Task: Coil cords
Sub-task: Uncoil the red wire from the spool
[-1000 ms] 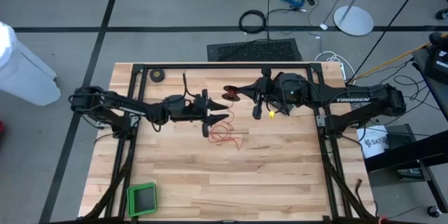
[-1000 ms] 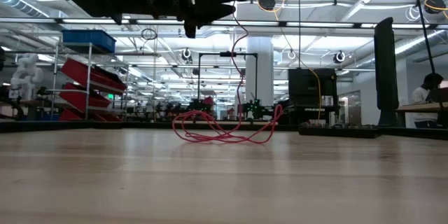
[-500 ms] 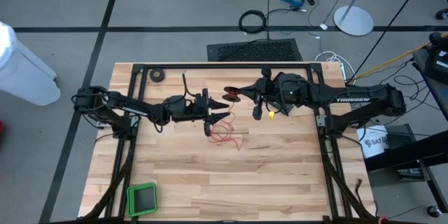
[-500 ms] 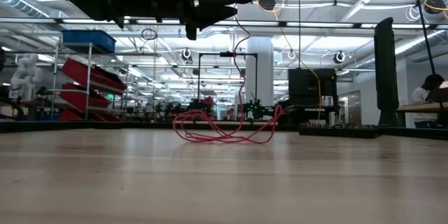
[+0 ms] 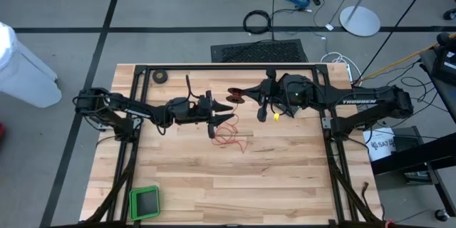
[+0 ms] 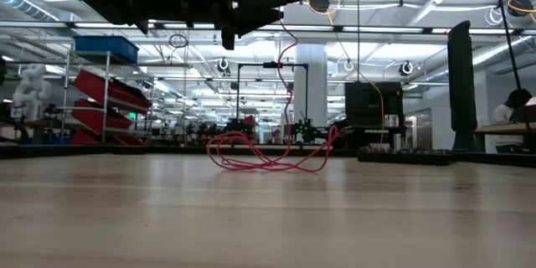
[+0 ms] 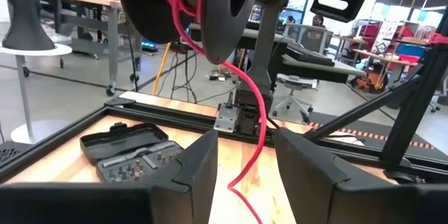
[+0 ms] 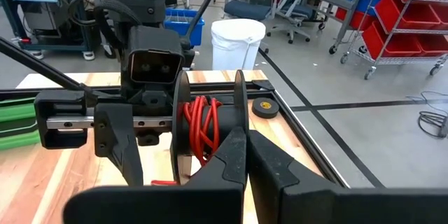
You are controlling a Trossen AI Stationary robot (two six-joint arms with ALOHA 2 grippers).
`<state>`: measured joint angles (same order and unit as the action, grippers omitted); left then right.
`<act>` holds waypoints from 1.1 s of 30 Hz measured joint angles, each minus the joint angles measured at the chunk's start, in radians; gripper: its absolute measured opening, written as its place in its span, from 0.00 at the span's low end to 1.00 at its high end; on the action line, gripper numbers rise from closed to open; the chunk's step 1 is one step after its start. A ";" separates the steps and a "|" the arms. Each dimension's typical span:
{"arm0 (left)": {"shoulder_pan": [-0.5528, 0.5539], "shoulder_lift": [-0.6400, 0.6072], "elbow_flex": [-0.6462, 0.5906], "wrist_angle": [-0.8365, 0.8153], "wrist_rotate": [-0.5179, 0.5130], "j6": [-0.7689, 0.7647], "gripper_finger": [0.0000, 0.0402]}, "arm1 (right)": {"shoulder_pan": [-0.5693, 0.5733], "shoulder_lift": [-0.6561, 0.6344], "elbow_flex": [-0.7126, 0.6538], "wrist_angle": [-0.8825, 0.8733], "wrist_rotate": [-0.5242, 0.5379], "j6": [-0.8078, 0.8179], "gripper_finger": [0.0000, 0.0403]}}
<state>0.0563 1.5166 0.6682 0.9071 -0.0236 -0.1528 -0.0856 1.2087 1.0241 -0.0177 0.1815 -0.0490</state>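
Right pincer [image 8: 245, 155] gripping reel [image 8: 210, 129], tape roll [image 5: 161, 76] beyond

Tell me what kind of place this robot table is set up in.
Probably a robotics lab or workshop. The low view shows a large open hall with shelving holding red bins; the right wrist view shows office chairs, and another robot arm stands at the far left.

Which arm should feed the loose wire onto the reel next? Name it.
Left. Its gripper is open around the red wire just below the reel, while the right gripper holds that reel.
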 joint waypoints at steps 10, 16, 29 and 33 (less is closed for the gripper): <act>-0.001 0.000 0.000 -0.010 0.000 0.000 0.19 | 0.000 0.000 0.000 0.015 0.000 -0.007 0.00; -0.001 0.000 0.000 -0.009 0.000 0.001 0.04 | 0.000 0.000 0.000 0.015 0.000 -0.006 0.00; 0.039 -0.018 0.000 -0.103 -0.008 0.005 0.00 | 0.009 -0.014 0.000 -0.037 -0.001 0.005 0.00; 0.059 -0.051 0.001 -0.156 -0.008 0.008 0.00 | 0.010 -0.014 0.000 -0.074 -0.006 0.020 0.00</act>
<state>0.1148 1.4653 0.6688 0.7515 -0.0315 -0.1445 -0.0757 1.1946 1.0245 -0.0921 0.1757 -0.0288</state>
